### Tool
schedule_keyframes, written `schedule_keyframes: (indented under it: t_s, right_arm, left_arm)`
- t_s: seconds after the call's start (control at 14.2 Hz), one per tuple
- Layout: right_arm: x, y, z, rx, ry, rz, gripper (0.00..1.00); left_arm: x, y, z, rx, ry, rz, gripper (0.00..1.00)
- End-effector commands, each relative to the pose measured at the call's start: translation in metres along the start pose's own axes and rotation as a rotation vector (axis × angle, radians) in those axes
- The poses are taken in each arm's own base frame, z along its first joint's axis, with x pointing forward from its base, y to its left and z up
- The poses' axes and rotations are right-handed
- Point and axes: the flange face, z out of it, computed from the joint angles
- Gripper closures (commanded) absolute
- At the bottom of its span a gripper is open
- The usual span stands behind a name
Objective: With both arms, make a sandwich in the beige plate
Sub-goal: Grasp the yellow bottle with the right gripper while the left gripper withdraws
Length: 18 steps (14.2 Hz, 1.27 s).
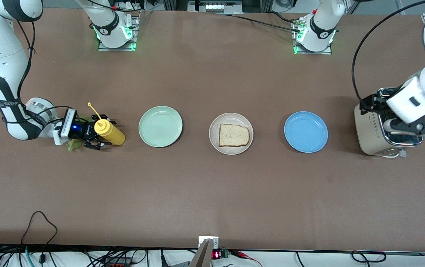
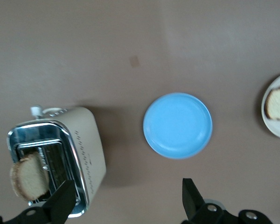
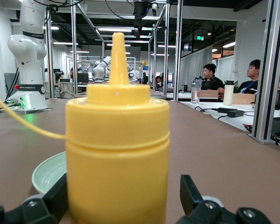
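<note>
The right tool (image 1: 94,135) stands spread wide on either side of the yellow bottle (image 1: 109,132). The left tool (image 2: 126,200), fingers apart and empty, hangs over the toaster (image 2: 67,154).

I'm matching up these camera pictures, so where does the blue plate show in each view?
Front view: blue plate on the table between the beige plate and the toaster.
Left wrist view: blue plate mid-picture, beside the toaster.
Right wrist view: not in it.
Shared landmark: the toaster.
</note>
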Motion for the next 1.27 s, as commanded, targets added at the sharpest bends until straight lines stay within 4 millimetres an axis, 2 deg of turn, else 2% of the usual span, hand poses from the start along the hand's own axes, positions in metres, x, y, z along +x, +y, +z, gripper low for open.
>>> schedule_keyframes:
  t_s: [0.0,0.07,0.14,0.21,0.28,0.49,0.71,0.92,1.13,1.2]
  right_arm:
    - [0.003,0.000,0.015,-0.014,0.018,-0.042,0.00]
    - [0.003,0.000,0.016,-0.018,0.021,-0.042,0.07]
    - [0.003,0.001,0.017,-0.017,0.019,-0.046,0.31]
    - [0.004,0.002,0.017,-0.022,0.019,-0.048,0.38]
    - [0.004,0.002,0.021,-0.021,0.023,-0.047,0.40]
    - [0.007,0.006,0.029,-0.023,0.026,-0.054,0.51]
    - [0.013,0.014,0.035,-0.033,0.016,-0.068,0.59]
    - [0.032,0.031,0.046,-0.041,-0.015,-0.071,0.62]
    - [0.051,0.051,0.070,-0.039,-0.052,-0.047,0.62]
    - [0.063,0.060,0.079,-0.046,-0.071,-0.044,0.62]
  left_arm:
    - [-0.039,-0.004,0.003,-0.052,0.087,-0.046,0.00]
    - [-0.050,-0.002,-0.002,-0.090,0.097,-0.055,0.00]
    - [-0.052,-0.001,0.003,-0.091,0.085,-0.043,0.00]
    - [-0.051,0.000,0.002,-0.093,0.073,-0.047,0.00]
    - [-0.051,-0.002,0.003,-0.096,0.053,-0.043,0.00]
    - [-0.052,0.016,-0.002,-0.084,0.030,-0.013,0.00]
    - [-0.053,0.009,-0.001,-0.082,0.025,-0.019,0.00]
    - [-0.057,0.008,0.000,-0.084,-0.004,-0.019,0.00]
    - [-0.056,0.015,-0.005,-0.080,-0.002,-0.005,0.00]
    - [-0.055,0.015,-0.005,-0.080,-0.002,-0.005,0.00]
